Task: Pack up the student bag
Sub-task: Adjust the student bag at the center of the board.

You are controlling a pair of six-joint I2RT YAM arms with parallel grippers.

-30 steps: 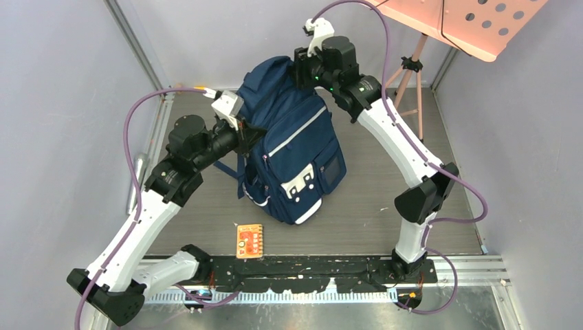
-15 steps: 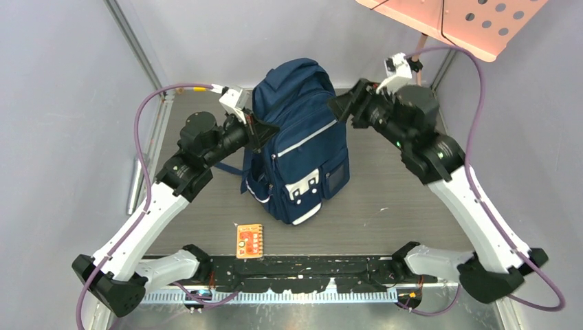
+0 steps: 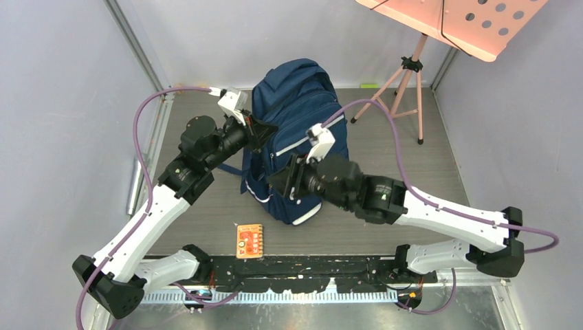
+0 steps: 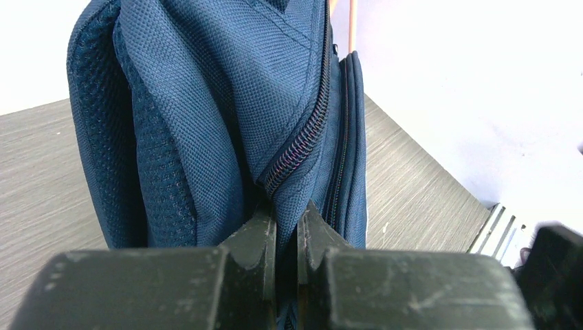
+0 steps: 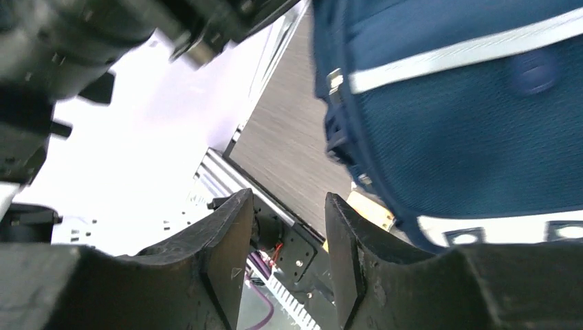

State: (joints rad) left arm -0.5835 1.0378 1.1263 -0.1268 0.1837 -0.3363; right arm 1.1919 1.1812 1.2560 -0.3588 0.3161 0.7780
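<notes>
The student bag point(image 3: 297, 96), navy with pale stripes and white patches, stands upright at the middle of the table. My left gripper point(image 3: 265, 130) is at its left side, shut on a fold of blue fabric beside a zipper point(image 4: 302, 134); the left wrist view shows its jaws point(image 4: 287, 225) pinching that fabric. My right gripper point(image 3: 275, 180) hovers high above the table in front of the bag, pointing left. In the right wrist view its jaws point(image 5: 289, 237) stand apart with nothing between them, and the student bag point(image 5: 467, 137) fills the upper right.
A small orange card-like item point(image 3: 249, 240) lies flat on the table near the front rail, also showing past the right finger as an orange item point(image 5: 371, 210). A pink music stand point(image 3: 467, 17) on a tripod point(image 3: 405, 86) stands at the back right. Grey walls close in on both sides.
My right arm has swung from the bag's top, out to the right, then down in front of the bag. The bag now stands more upright. The left gripper keeps its hold.
</notes>
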